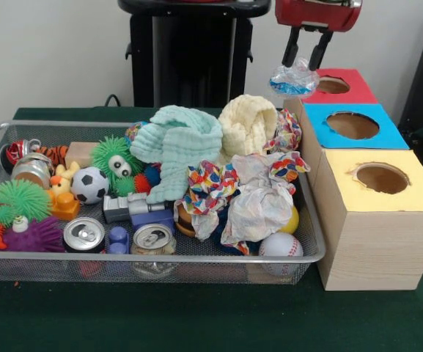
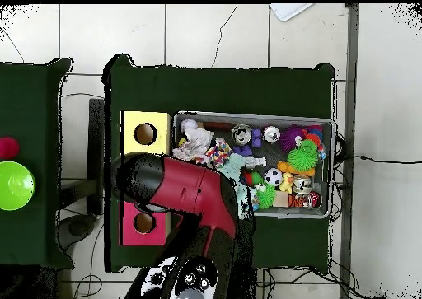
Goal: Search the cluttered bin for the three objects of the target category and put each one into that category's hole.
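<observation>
The gripper (image 1: pixel 306 64) hangs with its jaws clenched on a crumpled clear plastic bag (image 1: pixel 294 78), above the blue box's edge, by the bin. The wire bin (image 1: pixel 196 258) on the green counter (image 1: pixel 196 315) holds cloths, balls and cans.

Table (image 1: pixel 196 323): dark green cloth.
Bin (image 1: pixel 160 264): silver wire mesh.
Boxes: tops red (image 1: pixel 358 92), blue (image 1: pixel 387 136), yellow (image 1: pixel 416 194); sides pale wood.
Arm (image 2: pixel 194 193): red and black.
End effector (image 1: pixel 305 57): black, under a red housing.
Crumpled bag (image 1: pixel 293 78): clear with blue.
Cloths: mint green (image 1: pixel 178 147), pale yellow (image 1: pixel 248 125), multicoloured print on white (image 1: pixel 207 187).
Spiky toys: green (image 1: pixel 17 199), purple (image 1: pixel 39 238).
Balls: black-and-white soccer (image 1: pixel 90 185), white baseball with red stitching (image 1: pixel 280 245).
</observation>
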Available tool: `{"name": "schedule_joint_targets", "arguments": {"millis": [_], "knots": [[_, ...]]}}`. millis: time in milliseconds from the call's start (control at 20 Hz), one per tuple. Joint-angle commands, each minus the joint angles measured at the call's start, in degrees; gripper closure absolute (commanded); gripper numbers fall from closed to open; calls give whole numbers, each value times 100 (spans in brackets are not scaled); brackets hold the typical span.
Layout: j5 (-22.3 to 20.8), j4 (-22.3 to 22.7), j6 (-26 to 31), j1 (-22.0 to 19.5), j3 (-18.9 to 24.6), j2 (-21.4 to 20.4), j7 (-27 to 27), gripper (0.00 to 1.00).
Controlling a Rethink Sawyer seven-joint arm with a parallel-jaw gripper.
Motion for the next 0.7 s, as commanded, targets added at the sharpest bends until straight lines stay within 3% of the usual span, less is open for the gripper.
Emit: {"name": "schedule_joint_targets", "arguments": {"millis": [50,400,700], "knots": [[360,715,-554,6,532,75,1625,100],[740,720,-635,137,673,131,1812,100],[1036,374,-337,375,672,247,2210,100]]}}
